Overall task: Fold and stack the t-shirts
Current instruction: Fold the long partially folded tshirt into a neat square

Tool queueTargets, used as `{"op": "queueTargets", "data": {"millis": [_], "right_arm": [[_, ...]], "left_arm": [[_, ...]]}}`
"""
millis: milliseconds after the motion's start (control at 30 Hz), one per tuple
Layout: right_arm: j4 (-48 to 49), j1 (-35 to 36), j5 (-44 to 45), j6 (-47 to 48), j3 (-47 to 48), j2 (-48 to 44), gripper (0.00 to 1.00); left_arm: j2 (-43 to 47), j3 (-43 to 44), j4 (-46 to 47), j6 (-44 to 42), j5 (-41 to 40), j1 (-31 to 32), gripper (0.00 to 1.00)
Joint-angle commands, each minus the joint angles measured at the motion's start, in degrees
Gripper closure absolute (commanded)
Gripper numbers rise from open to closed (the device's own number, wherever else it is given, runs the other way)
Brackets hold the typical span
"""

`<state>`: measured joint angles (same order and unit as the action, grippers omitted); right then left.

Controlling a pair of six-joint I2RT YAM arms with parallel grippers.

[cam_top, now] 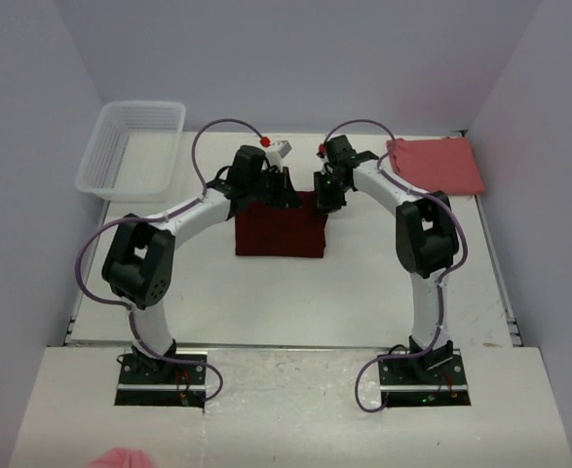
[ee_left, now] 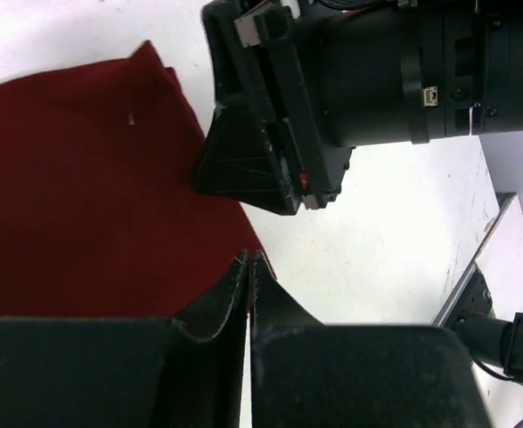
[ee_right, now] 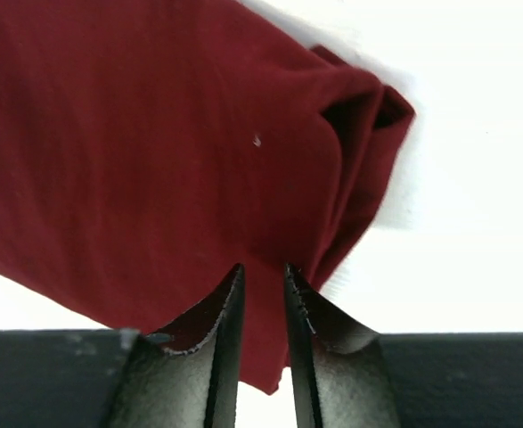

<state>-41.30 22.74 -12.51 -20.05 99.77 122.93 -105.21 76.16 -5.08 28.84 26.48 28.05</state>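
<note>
Basket: I see the white mesh basket [cam_top: 120,161] at the far left corner of the table [cam_top: 363,292], well apart from both arms.
Left gripper: the left gripper [ee_left: 249,259] is clenched, its fingers pressed flat together. Its tips sit right over the edge of the cloth. I cannot tell whether any cloth is pinched between them.
Maroon shirt: the dark maroon t-shirt [cam_top: 279,234] lies as a folded packet in the middle of the table, between the two arms. It is slightly wider than it is deep, so I judge its long axis to run left to right. My right wrist view shows doubled layers at one corner.
Right gripper: the right gripper [ee_right: 263,272] is at the far right corner of the packet. Its jaws stand a narrow way apart and red cloth shows in the gap. I read that as let go, not gripping.
Pink shirt: the salmon pink t-shirt [cam_top: 439,164] lies folded at the far right of the table, apart from the maroon one.
Key relation: both hands are at the packet's far edge. The pink shirt lies beyond it and to the right, so my right arm is the nearer one for stacking. I judge that the maroon packet has to travel right and away.
Writing: I can read no brand, label or lettering on the cloth, the basket or the black housings.
</note>
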Motion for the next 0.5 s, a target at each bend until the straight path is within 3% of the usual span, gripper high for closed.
{"op": "queueTargets", "data": {"millis": [0,200,233,333,467], "right_arm": [[0.5,-0.5,2.5,1.6,-2.1,-5.2,0.74],[4.6,-0.7,3.3,0.0,-10.5,-9.5,0.67],[5.1,-0.9,2.8,0.1,-11.3,-9.7,0.48],[5.8,-1.9,-3.0,0.2,-12.1,-8.5,0.13],[7.8,-2.4,-7.6,0.0,-13.0,-8.0,0.01]], "left_arm": [[-1.3,2.1,2.2,-1.0,-2.1,1.5,1.0],[-3.2,0.4,2.2,-0.6,-3.1,3.1,1.0],[-3.6,0.2,2.2,-0.7,-3.2,3.2,1.0],[-4.7,0.0,1.3,-1.4,-4.2,3.3,1.0],[-5.8,0.4,-0.5,-1.9,-7.3,3.3,1.0]]}}
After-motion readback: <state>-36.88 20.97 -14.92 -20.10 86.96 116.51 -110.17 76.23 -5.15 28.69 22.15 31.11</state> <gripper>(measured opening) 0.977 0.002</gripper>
